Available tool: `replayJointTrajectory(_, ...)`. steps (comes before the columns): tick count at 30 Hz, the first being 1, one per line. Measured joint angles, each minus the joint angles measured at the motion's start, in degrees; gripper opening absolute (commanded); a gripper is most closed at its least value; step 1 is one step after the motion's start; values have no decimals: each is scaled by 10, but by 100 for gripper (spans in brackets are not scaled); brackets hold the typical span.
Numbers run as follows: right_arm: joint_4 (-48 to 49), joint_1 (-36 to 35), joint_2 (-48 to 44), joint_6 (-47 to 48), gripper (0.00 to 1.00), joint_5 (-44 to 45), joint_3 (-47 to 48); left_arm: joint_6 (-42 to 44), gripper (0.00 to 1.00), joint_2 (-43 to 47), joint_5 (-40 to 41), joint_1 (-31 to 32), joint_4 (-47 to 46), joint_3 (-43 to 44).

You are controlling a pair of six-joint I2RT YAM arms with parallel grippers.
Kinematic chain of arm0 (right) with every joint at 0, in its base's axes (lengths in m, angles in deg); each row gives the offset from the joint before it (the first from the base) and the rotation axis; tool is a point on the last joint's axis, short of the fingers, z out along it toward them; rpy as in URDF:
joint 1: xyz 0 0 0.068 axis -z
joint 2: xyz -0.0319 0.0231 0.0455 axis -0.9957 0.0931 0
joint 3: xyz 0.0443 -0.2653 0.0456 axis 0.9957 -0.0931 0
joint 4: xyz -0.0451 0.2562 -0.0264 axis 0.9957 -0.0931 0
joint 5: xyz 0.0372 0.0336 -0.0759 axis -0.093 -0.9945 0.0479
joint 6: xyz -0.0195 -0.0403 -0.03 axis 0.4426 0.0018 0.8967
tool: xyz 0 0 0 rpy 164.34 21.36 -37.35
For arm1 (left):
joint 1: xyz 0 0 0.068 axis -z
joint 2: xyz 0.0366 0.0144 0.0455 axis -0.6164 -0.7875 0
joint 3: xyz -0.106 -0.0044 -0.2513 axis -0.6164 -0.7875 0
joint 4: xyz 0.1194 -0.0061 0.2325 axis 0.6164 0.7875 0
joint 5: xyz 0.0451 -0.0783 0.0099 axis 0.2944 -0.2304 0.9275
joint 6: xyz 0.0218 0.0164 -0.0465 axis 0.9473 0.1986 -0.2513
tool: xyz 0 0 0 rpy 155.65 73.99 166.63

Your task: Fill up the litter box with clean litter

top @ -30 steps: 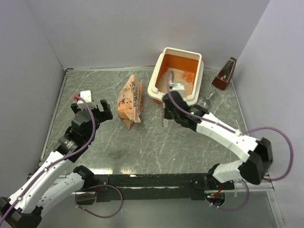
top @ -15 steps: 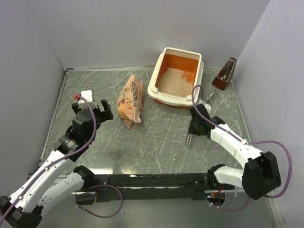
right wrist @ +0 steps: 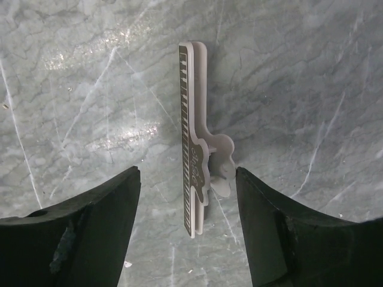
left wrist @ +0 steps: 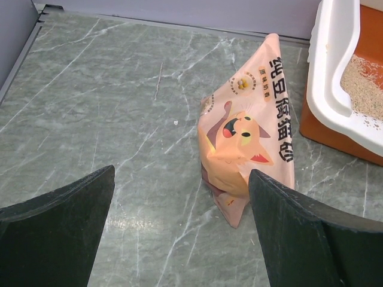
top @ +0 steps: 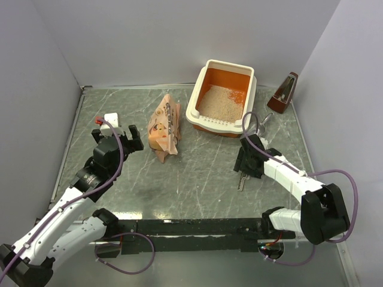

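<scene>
Right wrist: right end effector (right wrist: 187, 173) stands parted, empty, a white clip (right wrist: 194, 119) lying ungripped between its fingers (right wrist: 90, 239); left end effector (left wrist: 181, 173) spread wide, empty, peach bag (left wrist: 248, 131) ahead.

Bright, even overhead light, faint glare on table (right wrist: 114, 134).

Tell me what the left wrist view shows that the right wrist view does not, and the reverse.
Only the left wrist view: the peach-pink plastic bag with a cartoon cat print lying on its side, and a corner of the cream-white rectangular plastic litter box with pale beige sandy litter inside.
Only the right wrist view: a white plastic toothed clip lying flat on the grey marbled tabletop, between the spread fingers of the right pincer.
Both: that tabletop, and an open black pincer; the left pincer holds nothing.
</scene>
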Motion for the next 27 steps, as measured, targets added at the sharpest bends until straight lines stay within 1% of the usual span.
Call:
replayJointTrajectory(4,-5,-1,-19,8,73,-2,6,0,97,-3,0,0,0,0)
replayJointTrajectory(7,-7,-11,-45,14,73,-5,30,0,97,-4,0,0,0,0)
replayJointTrajectory(10,9,-31,-54,23,73,-35,74,0,97,-6,0,0,0,0)
replayJointTrajectory(13,38,-59,-44,28,73,-67,108,0,97,-9,0,0,0,0)
replayJointTrajectory(16,66,-98,-8,29,73,-82,139,0,97,-11,0,0,0,1)
replayJointTrajectory(20,107,-143,75,21,73,-103,181,0,97,-11,0,0,0,1)
replayJointTrajectory(24,177,-151,141,-5,73,-141,186,0,97,-12,0,0,1,1)
replayJointTrajectory(27,233,-153,160,-31,72,-167,173,0,97,-12,0,0,1,1)
